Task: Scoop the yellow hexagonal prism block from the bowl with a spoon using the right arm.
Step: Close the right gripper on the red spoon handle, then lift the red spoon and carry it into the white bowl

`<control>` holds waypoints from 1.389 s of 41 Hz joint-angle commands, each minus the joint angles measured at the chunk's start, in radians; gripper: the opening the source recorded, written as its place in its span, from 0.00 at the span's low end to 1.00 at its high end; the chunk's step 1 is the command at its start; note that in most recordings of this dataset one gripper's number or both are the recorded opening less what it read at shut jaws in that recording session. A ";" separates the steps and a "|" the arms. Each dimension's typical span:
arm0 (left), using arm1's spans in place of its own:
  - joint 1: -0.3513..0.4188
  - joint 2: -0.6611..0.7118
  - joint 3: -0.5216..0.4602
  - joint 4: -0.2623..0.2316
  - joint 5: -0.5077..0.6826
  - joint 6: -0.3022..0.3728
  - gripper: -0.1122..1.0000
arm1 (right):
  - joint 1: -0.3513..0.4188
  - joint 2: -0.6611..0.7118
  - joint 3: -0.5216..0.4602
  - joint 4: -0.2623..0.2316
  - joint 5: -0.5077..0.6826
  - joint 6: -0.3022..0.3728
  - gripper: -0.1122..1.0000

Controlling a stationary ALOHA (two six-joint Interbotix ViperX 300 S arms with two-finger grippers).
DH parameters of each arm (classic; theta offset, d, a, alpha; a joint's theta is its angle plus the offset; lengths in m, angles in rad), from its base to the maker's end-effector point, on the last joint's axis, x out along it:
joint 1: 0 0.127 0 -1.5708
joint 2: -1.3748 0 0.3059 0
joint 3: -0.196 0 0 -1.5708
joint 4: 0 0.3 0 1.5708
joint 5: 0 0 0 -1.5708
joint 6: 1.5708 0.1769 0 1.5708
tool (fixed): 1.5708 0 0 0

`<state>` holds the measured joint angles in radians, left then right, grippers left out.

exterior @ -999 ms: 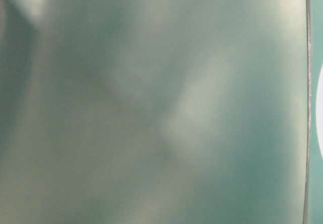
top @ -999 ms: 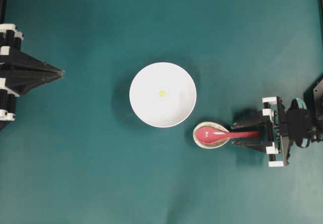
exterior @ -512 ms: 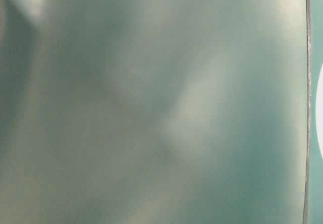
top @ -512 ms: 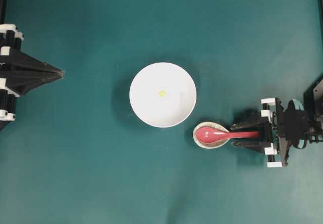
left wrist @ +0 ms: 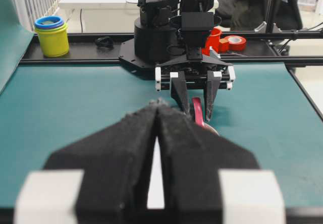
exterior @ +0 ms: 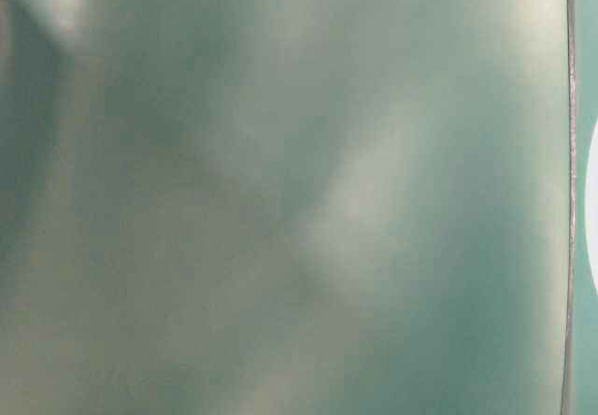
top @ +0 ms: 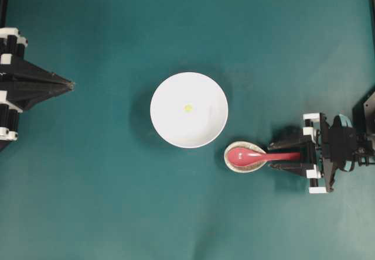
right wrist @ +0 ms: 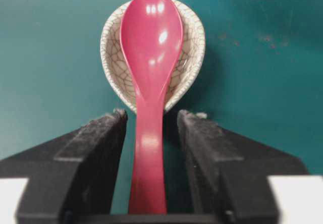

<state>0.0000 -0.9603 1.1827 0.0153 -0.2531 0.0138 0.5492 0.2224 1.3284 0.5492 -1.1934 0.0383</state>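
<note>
The spoon [right wrist: 150, 82] is laid with its oval scoop in the small speckled dish [right wrist: 192, 57] and its short handle run straight back between the two fingers of the right end effector [right wrist: 150, 133]. In the right wrist view a gap is seen on each side of the handle, so the fingers are held apart and astride it, not yet clamped. The handle's long axis is lined up with the reach of the right arm [top: 340, 151], and in the overhead view it is pointed from the end effector toward the dish [top: 244, 156]; the coming closure is judged to turn on this alignment, since the fingers need only be brought together across the handle's width.

The bowl [top: 167, 128] is set on the bench [top: 117, 201] just beside the dish, farther from the right end effector [top: 287, 156] and up-left in the overhead view. The yellow hexagonal prism block [top: 188, 108] is seen near the bowl's middle, alone on the white floor. The right arm is by far the nearer to both spoon [top: 258, 154] and bowl.

The left end effector [top: 69, 85] is kept well apart at the far side, its fingers [left wrist: 136, 133] pressed together on nothing. Nothing useful is shown by the blurred table-level view.
</note>
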 commanded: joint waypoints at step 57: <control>0.002 0.009 -0.017 0.003 0.012 0.002 0.10 | -0.509 -0.759 -0.322 -0.005 1.236 -0.360 0.30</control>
<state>0.0000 -0.9603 1.1827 0.0153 -0.2362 0.0138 0.0966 -0.5262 1.0753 0.5476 -0.0675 -0.3114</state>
